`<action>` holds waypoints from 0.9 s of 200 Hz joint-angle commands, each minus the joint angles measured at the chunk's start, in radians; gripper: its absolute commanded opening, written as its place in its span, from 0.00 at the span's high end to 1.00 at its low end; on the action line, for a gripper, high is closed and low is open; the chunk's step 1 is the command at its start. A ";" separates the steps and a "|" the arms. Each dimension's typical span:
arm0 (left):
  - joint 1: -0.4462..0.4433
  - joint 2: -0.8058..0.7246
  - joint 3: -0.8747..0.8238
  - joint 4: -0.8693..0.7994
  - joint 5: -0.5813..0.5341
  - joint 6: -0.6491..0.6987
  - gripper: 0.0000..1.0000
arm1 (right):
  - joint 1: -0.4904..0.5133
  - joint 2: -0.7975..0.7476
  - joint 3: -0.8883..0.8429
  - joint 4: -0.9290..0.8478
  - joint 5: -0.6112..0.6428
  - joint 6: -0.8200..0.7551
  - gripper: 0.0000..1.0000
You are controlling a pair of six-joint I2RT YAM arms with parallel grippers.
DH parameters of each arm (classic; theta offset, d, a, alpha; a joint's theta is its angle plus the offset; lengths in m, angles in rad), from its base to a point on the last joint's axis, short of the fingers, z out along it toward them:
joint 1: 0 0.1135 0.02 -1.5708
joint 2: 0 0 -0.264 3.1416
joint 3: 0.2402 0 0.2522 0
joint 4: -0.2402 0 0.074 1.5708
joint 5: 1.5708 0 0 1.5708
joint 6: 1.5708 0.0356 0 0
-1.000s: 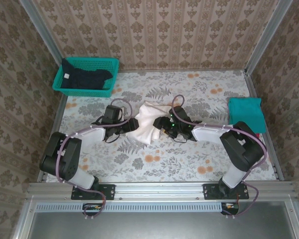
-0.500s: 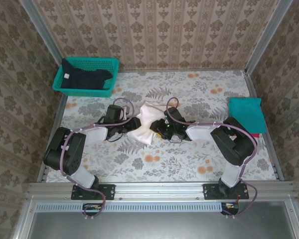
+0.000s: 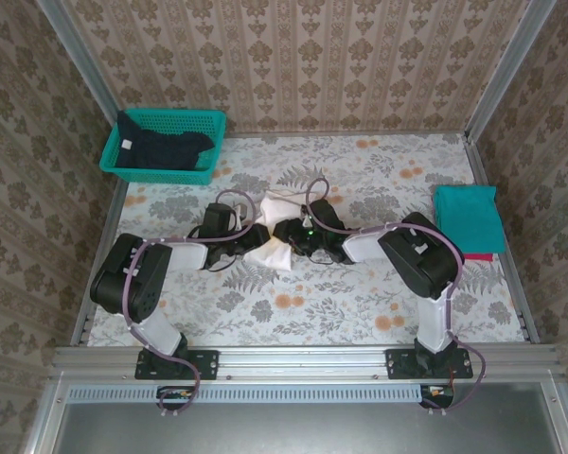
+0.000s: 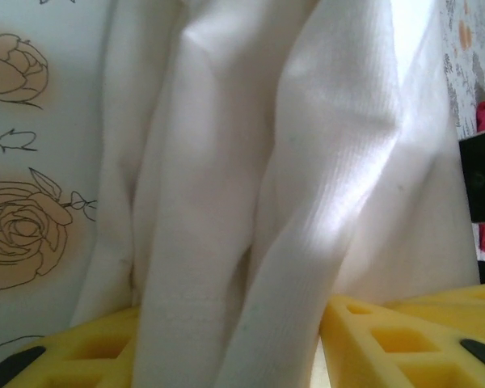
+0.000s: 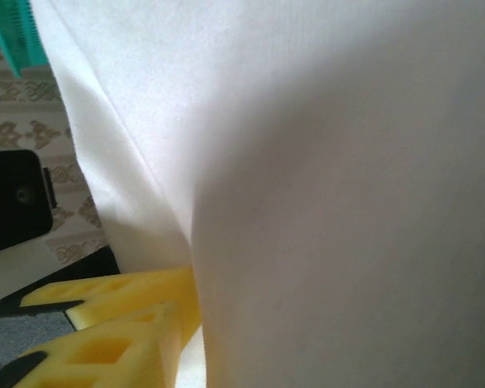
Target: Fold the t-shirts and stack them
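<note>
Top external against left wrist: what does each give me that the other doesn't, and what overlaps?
Top external adds the layout: the left gripper and right gripper meeting mid-table, the navy shirt in the teal basket at far left, and the teal shirt folded at the right edge. Left wrist adds the grip: the left gripper's yellow fingers either side of bunched folds, with cloth filling the gap. Both show the white shirt and the floral table cover.

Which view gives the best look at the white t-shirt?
Top external: the whole white t-shirt lies bunched between both arms. Left wrist view gives close-up cloth folds running between yellow fingers, and right wrist view a broad, mostly smooth sheet of cloth.
</note>
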 commanded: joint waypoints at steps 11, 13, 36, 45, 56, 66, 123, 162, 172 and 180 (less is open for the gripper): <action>-0.010 0.020 -0.015 0.043 0.067 -0.030 0.51 | 0.006 0.056 0.037 0.205 -0.103 0.008 0.75; -0.011 0.021 -0.014 0.043 0.067 -0.029 0.51 | 0.005 0.055 0.036 0.200 -0.104 0.003 0.83; -0.006 0.002 -0.019 0.040 0.057 -0.024 0.50 | -0.019 0.008 0.002 0.122 -0.066 -0.048 0.96; -0.002 -0.010 -0.025 0.037 0.053 -0.020 0.50 | -0.030 -0.020 -0.011 0.063 -0.045 -0.082 0.90; 0.004 -0.024 -0.034 0.036 0.048 -0.015 0.49 | -0.039 -0.066 -0.027 -0.020 -0.013 -0.123 0.70; 0.009 -0.037 -0.040 0.035 0.044 -0.010 0.48 | -0.051 -0.109 -0.038 -0.090 0.022 -0.160 0.46; 0.033 -0.116 -0.058 0.032 0.004 0.011 0.40 | -0.127 -0.257 -0.044 -0.331 0.131 -0.319 0.18; 0.039 -0.101 -0.030 0.031 0.023 0.020 0.40 | -0.140 -0.184 0.038 -0.345 0.091 -0.315 0.19; 0.037 -0.082 -0.031 0.047 0.031 0.009 0.42 | -0.140 -0.155 0.063 -0.352 0.080 -0.312 0.21; 0.033 -0.065 -0.035 0.063 0.037 -0.004 0.45 | -0.140 -0.131 0.086 -0.351 0.067 -0.310 0.26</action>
